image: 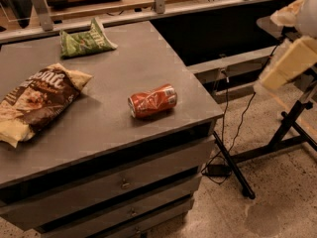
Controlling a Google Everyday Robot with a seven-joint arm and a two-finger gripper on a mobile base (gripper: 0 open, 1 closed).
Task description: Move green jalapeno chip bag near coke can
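The green jalapeno chip bag point(85, 41) lies flat at the far side of the gray table point(133, 58), toward the left, close to the far edge. The coke can point(152, 101) lies on its side nearer to us and more to the right, well apart from the green bag. A big brown-and-cream bag point(37, 100) lies on the left side of the table and does not need to move. The gripper point(290, 63) is far off to the right, out past the table edge and above the floor, and it touches nothing. It is open. The green bag looks very light, soft and crinkly, with air inside, so I think it will squish and may slip if it is pinched on the puffy middle. A good place to take hold is probably the flat sealed edge at one end, or a fold pressed down from above. The can is round and could roll if it is bumped, so the bag should be set down just beside it, not on it.
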